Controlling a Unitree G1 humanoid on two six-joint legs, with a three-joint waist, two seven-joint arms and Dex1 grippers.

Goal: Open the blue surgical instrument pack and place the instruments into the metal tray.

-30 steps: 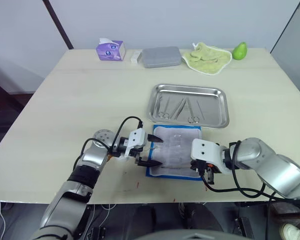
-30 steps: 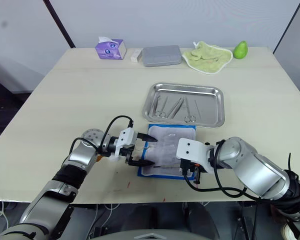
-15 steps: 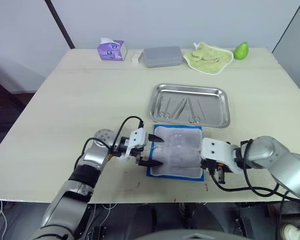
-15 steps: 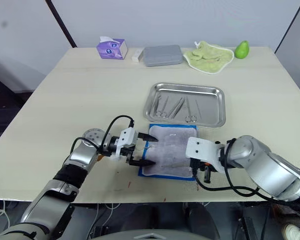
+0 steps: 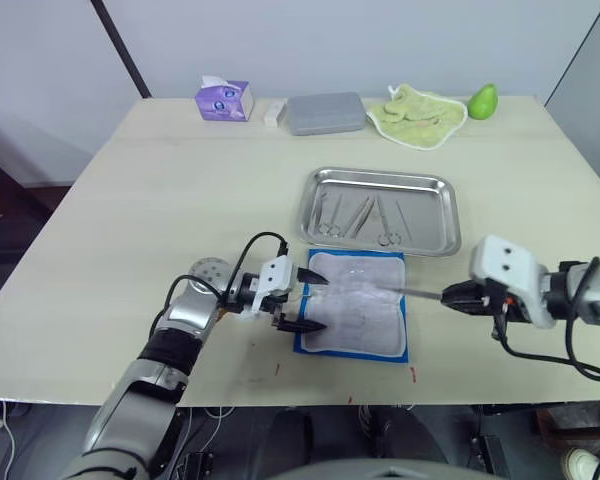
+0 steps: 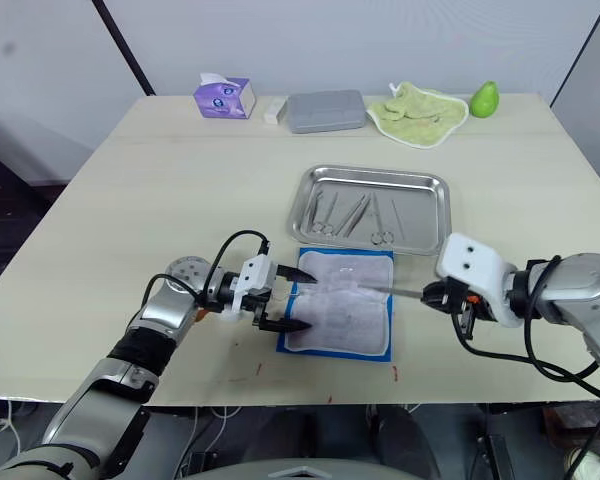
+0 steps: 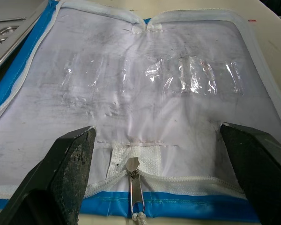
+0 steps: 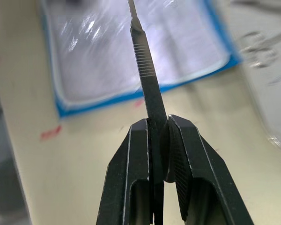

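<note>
Your right gripper (image 8: 158, 140) is clamped on one thin steel instrument (image 8: 144, 77), a slim ribbed handle sticking straight out from between the fingers. From the head camera it sits to the right of the blue surgical instrument pack (image 5: 355, 316), the tool's tip reaching left over the pack's right edge.

The pack lies opened flat near the front of the table, white lining up, clear pockets catching the light. Your left gripper (image 5: 305, 298) is at the pack's left edge, fingers (image 7: 68, 164) spread wide apart, one on each side of the zipper pull (image 7: 133, 174); I can't tell whether they touch the fabric.

The metal tray (image 5: 381, 182) is just beyond the pack, and the other instruments (image 5: 358, 214) already lie in it, ring handles toward you.

The pale wooden table (image 5: 180, 190) has small red marks (image 5: 413, 373) near its front edge. Along the far edge, left to right: a purple tissue box (image 5: 222, 100), a small white block (image 5: 274, 114), a grey flat box (image 5: 324, 112), a green cloth (image 5: 417, 108) and a green pear-shaped fruit (image 5: 482, 100). Behind is a plain pale wall (image 5: 360, 40) with a dark slanted bar (image 5: 119, 48) at the left.
</note>
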